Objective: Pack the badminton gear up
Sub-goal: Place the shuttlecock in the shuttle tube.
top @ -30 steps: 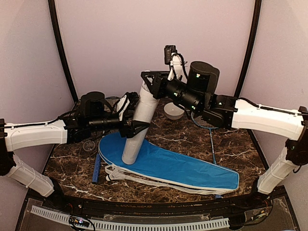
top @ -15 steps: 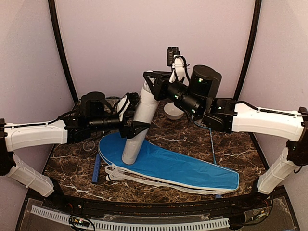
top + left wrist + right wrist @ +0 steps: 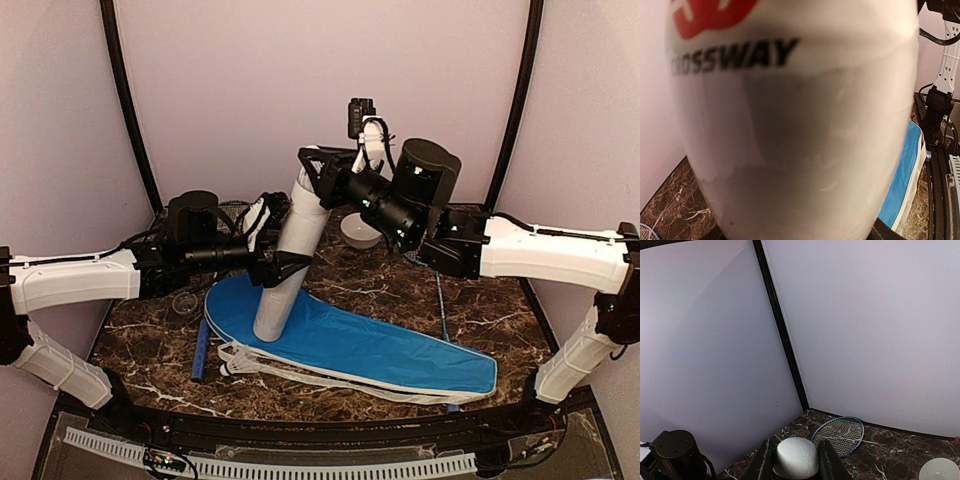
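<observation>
The long white tube [image 3: 285, 260] leans upright on the blue white-trimmed racket cover [image 3: 380, 350]. My left gripper [image 3: 272, 262] is shut on the tube's middle; in the left wrist view the tube [image 3: 790, 125] fills the frame. My right gripper [image 3: 313, 172] is at the tube's top end. In the right wrist view it [image 3: 796, 452] is shut on a shuttlecock [image 3: 796, 460], whose white rounded cork shows between the fingers [image 3: 764, 462]. One racket head [image 3: 837, 435] lies at the back left. Another racket [image 3: 440, 295] lies at the right.
A small white bowl [image 3: 360, 232] sits behind the tube, also in the right wrist view [image 3: 939, 471]. A blue racket handle [image 3: 200, 352] lies left of the cover. A small clear round piece [image 3: 185, 303] lies under my left arm. Curved walls close in the back.
My right arm has shifted slightly right at the tube's top. The left gripper and the tube have stayed in place.
</observation>
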Controlling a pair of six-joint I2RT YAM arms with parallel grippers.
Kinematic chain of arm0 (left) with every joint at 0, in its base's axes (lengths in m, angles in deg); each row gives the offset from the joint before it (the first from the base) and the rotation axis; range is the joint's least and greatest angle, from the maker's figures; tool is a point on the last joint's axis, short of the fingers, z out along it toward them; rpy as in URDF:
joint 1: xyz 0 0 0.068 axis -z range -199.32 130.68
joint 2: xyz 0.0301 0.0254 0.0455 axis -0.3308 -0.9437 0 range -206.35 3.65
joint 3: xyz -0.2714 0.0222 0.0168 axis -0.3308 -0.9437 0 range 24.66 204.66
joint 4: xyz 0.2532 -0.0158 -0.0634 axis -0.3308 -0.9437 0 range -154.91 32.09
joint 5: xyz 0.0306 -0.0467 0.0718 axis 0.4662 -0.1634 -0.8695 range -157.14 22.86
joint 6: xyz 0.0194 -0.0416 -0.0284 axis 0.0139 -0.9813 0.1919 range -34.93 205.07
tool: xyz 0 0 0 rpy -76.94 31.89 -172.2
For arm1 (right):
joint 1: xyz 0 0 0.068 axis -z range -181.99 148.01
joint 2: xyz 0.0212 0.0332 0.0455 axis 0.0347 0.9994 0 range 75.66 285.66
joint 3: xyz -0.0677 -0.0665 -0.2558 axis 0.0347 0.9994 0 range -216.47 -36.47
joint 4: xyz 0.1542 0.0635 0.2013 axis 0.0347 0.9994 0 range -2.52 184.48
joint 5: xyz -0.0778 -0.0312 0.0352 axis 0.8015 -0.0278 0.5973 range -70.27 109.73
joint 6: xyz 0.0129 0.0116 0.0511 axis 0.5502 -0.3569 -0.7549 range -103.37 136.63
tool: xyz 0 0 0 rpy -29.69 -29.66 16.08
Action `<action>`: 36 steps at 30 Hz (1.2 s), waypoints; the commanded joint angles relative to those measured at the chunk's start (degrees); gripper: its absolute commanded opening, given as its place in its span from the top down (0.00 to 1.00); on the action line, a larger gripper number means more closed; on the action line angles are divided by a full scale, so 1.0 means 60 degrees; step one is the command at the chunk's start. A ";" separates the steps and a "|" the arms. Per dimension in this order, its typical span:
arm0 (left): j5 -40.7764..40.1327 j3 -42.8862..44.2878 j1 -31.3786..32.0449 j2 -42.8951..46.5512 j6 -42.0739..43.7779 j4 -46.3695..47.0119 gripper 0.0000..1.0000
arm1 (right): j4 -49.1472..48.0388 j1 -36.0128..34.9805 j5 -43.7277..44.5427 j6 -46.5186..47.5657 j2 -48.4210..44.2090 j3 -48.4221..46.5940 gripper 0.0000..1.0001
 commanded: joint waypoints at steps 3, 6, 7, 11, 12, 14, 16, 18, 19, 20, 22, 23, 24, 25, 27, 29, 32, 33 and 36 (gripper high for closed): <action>-0.0097 -0.0013 0.0127 -0.0033 -0.0374 -0.0230 0.32 | -0.0290 -0.0056 -0.0077 0.0052 -0.0288 0.0544 0.95; -0.0146 0.0024 0.0119 -0.0049 -0.0518 -0.0231 0.32 | -0.0548 -0.0123 -0.0132 0.0041 -0.0570 0.1005 0.95; -0.0115 0.0038 0.0119 -0.0051 -0.0564 -0.0231 0.32 | -0.0639 -0.0153 -0.0125 0.0028 -0.0649 0.1156 0.95; -0.0059 0.0045 0.0119 -0.0052 -0.0642 -0.0201 0.32 | -0.0996 -0.0232 -0.0006 -0.0038 -0.0859 0.1671 0.95; -0.0058 0.0033 0.0119 -0.0063 -0.0644 -0.0200 0.32 | -0.1081 -0.0249 0.0046 -0.0057 -0.0898 0.1820 0.95; -0.0058 0.0031 0.0121 -0.0077 -0.0648 -0.0200 0.32 | -0.1189 -0.0275 0.0098 -0.0076 -0.0922 0.2046 0.95; -0.0006 0.0038 0.0119 -0.0094 -0.0617 -0.0202 0.32 | -0.1236 -0.0292 0.0107 -0.0076 -0.0899 0.2067 0.94; 0.0025 0.0029 0.0119 -0.0109 -0.0555 -0.0217 0.32 | -0.1240 -0.0309 0.0070 -0.0093 -0.0865 0.2029 0.94; 0.0042 0.0015 0.0119 -0.0110 -0.0530 -0.0224 0.32 | -0.1246 -0.0302 0.0052 -0.0098 -0.0862 0.2026 0.94; 0.0002 0.0025 0.0119 -0.0110 -0.0521 -0.0221 0.32 | -0.1239 -0.0310 0.0041 -0.0119 -0.0872 0.2033 0.93; -0.0121 0.0043 0.0119 -0.0132 -0.0502 -0.0285 0.32 | -0.1242 -0.0357 0.0008 -0.0162 -0.0938 0.2088 0.91; -0.0144 0.0061 0.0119 -0.0138 -0.0485 -0.0289 0.32 | -0.1246 -0.0398 0.0013 -0.0178 -0.0979 0.2139 0.90; -0.0135 0.0067 0.0119 -0.0152 -0.0483 -0.0288 0.32 | -0.1235 -0.0423 0.0005 -0.0181 -0.1015 0.2190 0.89; -0.0108 0.0064 0.0119 -0.0154 -0.0495 -0.0288 0.32 | -0.1208 -0.0463 -0.0030 -0.0190 -0.1058 0.2236 0.88; -0.0053 0.0060 0.0119 -0.0154 -0.0477 -0.0289 0.32 | -0.1094 -0.0506 -0.0070 -0.0238 -0.1153 0.2307 0.84; 0.0002 0.0044 0.0119 -0.0154 -0.0423 -0.0290 0.32 | -0.0952 -0.0522 -0.0122 -0.0346 -0.1279 0.2356 0.78; 0.0094 0.0011 0.0119 -0.0142 -0.0317 -0.0302 0.32 | -0.0755 -0.0529 -0.0253 -0.0466 -0.1489 0.2421 0.67; 0.0133 -0.0011 0.0119 -0.0140 -0.0277 -0.0301 0.32 | -0.0667 -0.0529 -0.0300 -0.0486 -0.1542 0.2406 0.63; 0.0175 -0.0018 0.0121 -0.0165 -0.0219 -0.0300 0.32 | -0.0421 -0.0529 -0.0426 -0.0527 -0.1681 0.2388 0.57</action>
